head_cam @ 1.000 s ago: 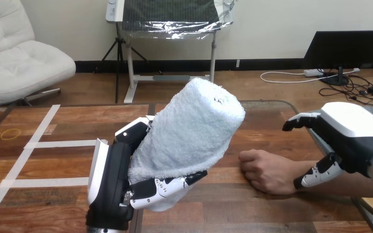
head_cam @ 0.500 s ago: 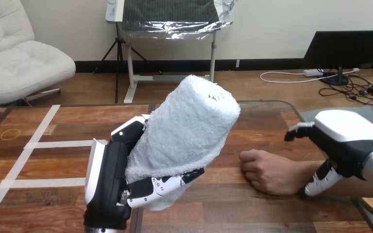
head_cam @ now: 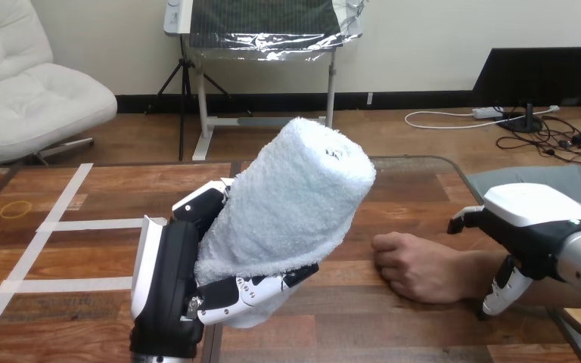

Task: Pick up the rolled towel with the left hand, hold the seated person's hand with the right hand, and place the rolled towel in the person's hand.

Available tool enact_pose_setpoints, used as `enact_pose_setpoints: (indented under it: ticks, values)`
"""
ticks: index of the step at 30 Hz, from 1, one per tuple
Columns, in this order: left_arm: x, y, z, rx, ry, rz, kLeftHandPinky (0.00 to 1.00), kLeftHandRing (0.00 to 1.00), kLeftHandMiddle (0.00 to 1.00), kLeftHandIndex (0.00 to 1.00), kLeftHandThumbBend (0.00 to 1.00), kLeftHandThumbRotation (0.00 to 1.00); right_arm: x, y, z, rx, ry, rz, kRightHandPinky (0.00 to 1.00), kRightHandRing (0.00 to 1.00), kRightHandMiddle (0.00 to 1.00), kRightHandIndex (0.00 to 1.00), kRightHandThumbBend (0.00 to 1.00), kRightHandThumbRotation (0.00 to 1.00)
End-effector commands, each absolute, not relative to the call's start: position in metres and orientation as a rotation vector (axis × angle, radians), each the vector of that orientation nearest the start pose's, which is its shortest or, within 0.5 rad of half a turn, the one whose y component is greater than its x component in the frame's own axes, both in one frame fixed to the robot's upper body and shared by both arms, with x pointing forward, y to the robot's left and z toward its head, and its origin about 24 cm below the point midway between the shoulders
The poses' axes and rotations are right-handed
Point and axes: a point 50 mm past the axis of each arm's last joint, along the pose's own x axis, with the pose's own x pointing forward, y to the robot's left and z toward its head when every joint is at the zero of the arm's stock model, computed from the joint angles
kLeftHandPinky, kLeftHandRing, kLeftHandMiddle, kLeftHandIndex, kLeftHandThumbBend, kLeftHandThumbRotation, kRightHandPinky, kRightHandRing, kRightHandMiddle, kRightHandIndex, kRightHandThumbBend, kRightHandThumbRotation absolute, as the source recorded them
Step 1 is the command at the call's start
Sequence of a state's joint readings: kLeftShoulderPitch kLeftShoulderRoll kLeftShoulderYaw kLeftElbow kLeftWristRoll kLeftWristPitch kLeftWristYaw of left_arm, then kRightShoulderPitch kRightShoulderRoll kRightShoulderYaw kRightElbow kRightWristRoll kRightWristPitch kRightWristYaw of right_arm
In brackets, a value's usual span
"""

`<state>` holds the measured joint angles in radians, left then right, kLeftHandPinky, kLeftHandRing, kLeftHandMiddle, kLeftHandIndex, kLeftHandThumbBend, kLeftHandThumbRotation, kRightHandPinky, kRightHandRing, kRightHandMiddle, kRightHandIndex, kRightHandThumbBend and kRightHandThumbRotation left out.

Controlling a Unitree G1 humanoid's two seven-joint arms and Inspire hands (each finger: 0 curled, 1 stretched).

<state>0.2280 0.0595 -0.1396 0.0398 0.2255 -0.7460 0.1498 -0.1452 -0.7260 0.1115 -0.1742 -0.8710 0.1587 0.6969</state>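
Observation:
My left hand holds a white rolled towel upright and tilted to the right, above the table's near middle, with fingers and thumb curled round its lower part. The person's hand rests as a fist on the table to the right of the towel, apart from it. My right hand hovers over the person's wrist, its fingers and thumb spread to either side without closing on it.
Strips of white tape cross the wooden table at the left. A yellow ring mark lies near the far left edge. The table's right edge runs close behind my right hand.
My right hand has come down and toward me, from above the person's forearm to low over the wrist. The towel and left hand have shifted slightly left. The person's fist has stayed put.

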Motion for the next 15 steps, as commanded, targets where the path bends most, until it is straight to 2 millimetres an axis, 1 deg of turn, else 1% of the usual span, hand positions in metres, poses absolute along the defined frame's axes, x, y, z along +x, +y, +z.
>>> enact_pose_setpoints:
  ticks: [1,5,15]
  values:
    - [0.1951,0.1326,0.0668,0.143,-0.588,-0.040,0.37,0.42,0.46,0.52,0.69,0.17,0.2832,-0.2347,0.1310,-1.636,0.317,0.388,0.87,0.91,0.90,0.87,0.77,0.02]
    - [0.1947,0.1336,0.0671,0.139,-0.583,-0.039,0.38,0.42,0.47,0.51,0.69,0.17,0.2856,-0.2365,0.1289,-1.642,0.354,0.388,0.89,0.92,0.91,0.88,0.76,0.04]
    - [0.1944,0.1354,0.0674,0.130,-0.592,-0.043,0.39,0.43,0.47,0.52,0.68,0.16,0.2892,-0.2407,0.1245,-1.633,0.398,0.364,0.90,0.93,0.92,0.88,0.75,0.06]
